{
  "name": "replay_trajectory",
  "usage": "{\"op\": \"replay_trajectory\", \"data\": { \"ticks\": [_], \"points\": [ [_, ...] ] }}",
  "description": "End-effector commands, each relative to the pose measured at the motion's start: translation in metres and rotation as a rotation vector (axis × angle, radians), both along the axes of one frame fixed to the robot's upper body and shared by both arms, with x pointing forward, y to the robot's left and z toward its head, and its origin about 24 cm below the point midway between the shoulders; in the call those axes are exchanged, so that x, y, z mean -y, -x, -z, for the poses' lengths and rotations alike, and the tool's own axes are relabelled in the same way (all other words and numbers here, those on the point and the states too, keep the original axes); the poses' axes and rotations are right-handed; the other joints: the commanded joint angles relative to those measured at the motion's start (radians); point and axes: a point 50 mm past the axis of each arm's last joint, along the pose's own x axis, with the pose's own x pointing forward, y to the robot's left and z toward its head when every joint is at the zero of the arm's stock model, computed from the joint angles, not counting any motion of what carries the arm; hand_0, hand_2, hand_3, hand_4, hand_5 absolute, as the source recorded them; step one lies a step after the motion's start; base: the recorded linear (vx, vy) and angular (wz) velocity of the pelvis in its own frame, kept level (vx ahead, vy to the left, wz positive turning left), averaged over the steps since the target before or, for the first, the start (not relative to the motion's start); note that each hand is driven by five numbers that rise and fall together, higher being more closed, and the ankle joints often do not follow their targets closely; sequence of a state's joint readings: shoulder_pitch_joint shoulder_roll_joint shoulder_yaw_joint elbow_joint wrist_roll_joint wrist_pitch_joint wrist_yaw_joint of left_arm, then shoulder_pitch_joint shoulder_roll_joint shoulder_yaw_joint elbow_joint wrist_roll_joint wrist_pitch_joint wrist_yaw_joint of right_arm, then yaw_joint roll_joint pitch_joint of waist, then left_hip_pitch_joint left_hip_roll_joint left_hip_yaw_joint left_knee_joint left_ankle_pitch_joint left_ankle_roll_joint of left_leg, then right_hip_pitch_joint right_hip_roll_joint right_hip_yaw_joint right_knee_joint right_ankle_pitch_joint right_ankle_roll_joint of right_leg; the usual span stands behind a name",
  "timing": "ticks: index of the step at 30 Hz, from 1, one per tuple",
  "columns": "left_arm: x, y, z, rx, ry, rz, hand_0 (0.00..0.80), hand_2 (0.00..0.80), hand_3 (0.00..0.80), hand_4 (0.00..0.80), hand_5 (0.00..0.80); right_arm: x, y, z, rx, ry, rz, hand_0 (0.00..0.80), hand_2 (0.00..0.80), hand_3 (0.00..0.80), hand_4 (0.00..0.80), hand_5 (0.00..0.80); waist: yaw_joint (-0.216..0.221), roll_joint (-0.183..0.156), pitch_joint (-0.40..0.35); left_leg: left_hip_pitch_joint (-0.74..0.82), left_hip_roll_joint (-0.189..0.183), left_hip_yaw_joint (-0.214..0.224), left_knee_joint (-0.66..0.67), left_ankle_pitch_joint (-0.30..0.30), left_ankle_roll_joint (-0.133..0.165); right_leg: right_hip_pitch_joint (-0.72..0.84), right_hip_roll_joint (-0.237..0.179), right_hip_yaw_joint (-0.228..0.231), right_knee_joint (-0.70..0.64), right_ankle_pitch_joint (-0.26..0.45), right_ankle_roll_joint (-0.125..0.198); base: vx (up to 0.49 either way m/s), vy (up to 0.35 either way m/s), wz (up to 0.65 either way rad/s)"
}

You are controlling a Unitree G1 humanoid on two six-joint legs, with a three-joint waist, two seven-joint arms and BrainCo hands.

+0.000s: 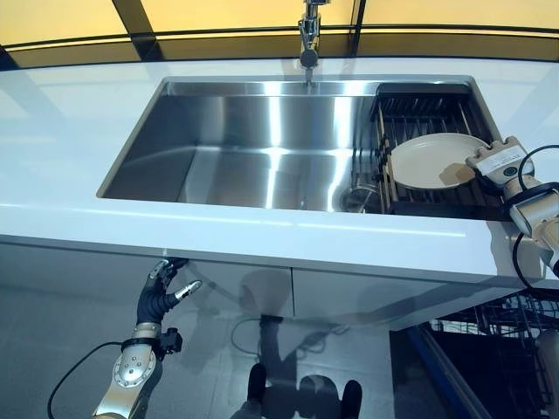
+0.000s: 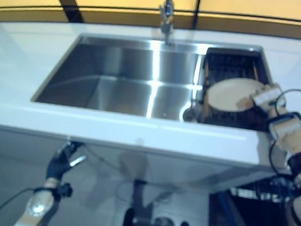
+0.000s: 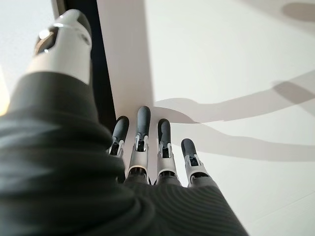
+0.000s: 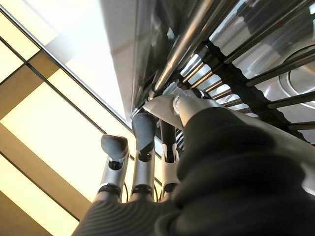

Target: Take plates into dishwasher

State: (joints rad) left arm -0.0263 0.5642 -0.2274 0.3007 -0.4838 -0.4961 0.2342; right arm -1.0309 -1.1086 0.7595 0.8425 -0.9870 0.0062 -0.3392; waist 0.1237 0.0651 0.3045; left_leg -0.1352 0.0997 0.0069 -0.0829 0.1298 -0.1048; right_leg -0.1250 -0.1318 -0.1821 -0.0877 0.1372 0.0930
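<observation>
Left eye view: right robot hand [image 1: 500, 162], grip unclear, at plate [image 1: 430, 161]; left robot hand [image 1: 162, 294] relaxed.

The sink [image 1: 262, 148] and the tap [image 1: 307, 35] at its far edge are gleaming as brushed, mirror-bright metal, the white bench [image 1: 61, 131] is showing smooth and glossy, the cream plate [image 1: 432, 161] is looking glazed, and the rack [image 1: 419, 109] under it is showing dark matt bars.
</observation>
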Motion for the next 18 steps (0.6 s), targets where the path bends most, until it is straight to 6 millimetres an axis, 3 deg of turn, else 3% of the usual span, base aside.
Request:
{"op": "replay_trajectory", "data": {
  "ticks": [1,6,12,18],
  "points": [
    [0.017,-0.023,-0.053,0.245,-0.024,0.1,0.0,0.0,0.0,0.0,0.0,-0.004,-0.004,0.025,-0.051,-0.042,-0.018,0.8,0.8,0.8,0.8,0.8,0.002,-0.025,0.06,0.005,0.006,-0.027,-0.004,-0.003,0.012,-0.021,-0.075,0.002,0.018,0.037,0.05,0.0,0.0,0.0],
    [0.017,-0.023,-0.05,0.234,-0.016,0.101,0.0,0.0,0.0,0.0,0.0,-0.006,-0.003,0.024,-0.027,-0.163,-0.055,0.8,0.8,0.8,0.8,0.8,-0.003,-0.028,0.051,0.011,0.008,-0.026,-0.004,-0.003,0.011,-0.013,-0.072,0.002,0.015,0.035,0.049,0.0,0.0,0.0],
    [0.018,-0.02,-0.042,0.208,0.003,0.1,0.0,0.0,0.0,0.0,0.0,-0.011,-0.002,0.015,0.006,-0.495,-0.122,0.8,0.8,0.8,0.8,0.8,-0.015,-0.037,0.03,0.03,0.016,-0.022,-0.004,-0.007,0.005,0.005,-0.067,0.008,0.011,0.03,0.044,0.019,0.031,0.0],
    [0.019,-0.016,-0.029,0.152,0.031,0.083,0.0,0.0,0.0,0.0,0.0,-0.012,0.0,0.007,0.031,-0.71,-0.172,0.8,0.8,0.8,0.8,0.8,-0.023,-0.048,0.004,0.055,0.025,-0.021,-0.004,-0.011,0.002,0.031,-0.06,0.015,0.009,0.022,0.039,0.057,0.046,0.0]
  ]
}}
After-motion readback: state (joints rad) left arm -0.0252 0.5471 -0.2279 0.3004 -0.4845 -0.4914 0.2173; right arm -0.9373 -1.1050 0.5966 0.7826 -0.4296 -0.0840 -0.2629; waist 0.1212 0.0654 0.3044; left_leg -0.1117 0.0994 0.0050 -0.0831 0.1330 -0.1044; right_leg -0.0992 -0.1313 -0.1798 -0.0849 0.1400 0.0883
